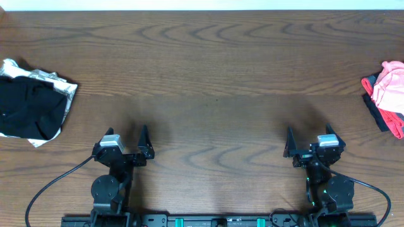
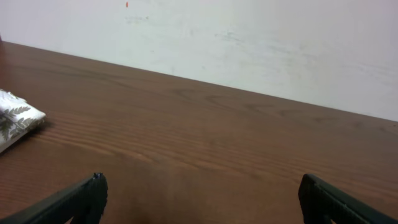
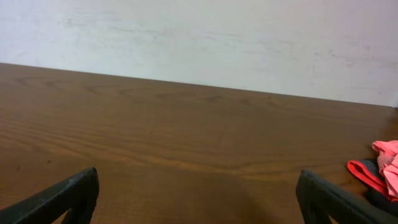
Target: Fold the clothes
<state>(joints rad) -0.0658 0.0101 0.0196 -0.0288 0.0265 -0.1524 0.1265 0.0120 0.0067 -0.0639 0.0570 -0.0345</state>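
The salmon-pink clothes [image 1: 394, 85] are lying in a crumpled heap at the right edge of the desk [image 1: 208, 69], partly running out of the overhead view. A red piece [image 1: 368, 83] and some dark fabric are bunching up against them on the side nearer the desk's middle. In the right wrist view the same heap [image 3: 388, 163] is showing at the desk's right margin, well apart from the arm. The left pincer [image 1: 124, 144] is hovering near the desk's front edge on its left half, its jaws spreading wide and gripping nothing, with only bare wood showing between them in the left wrist view [image 2: 202, 186]. The right pincer [image 1: 312, 146] is hanging near the same front edge on the right half, likewise gaping wide and holding nothing [image 3: 199, 182]. At the desk's left edge a black garment [image 1: 28, 107] is resting on a white leaf-patterned cloth [image 2: 15, 118], well apart from both arms. A pale wall [image 2: 249, 37] is rising behind the desk's far edge.
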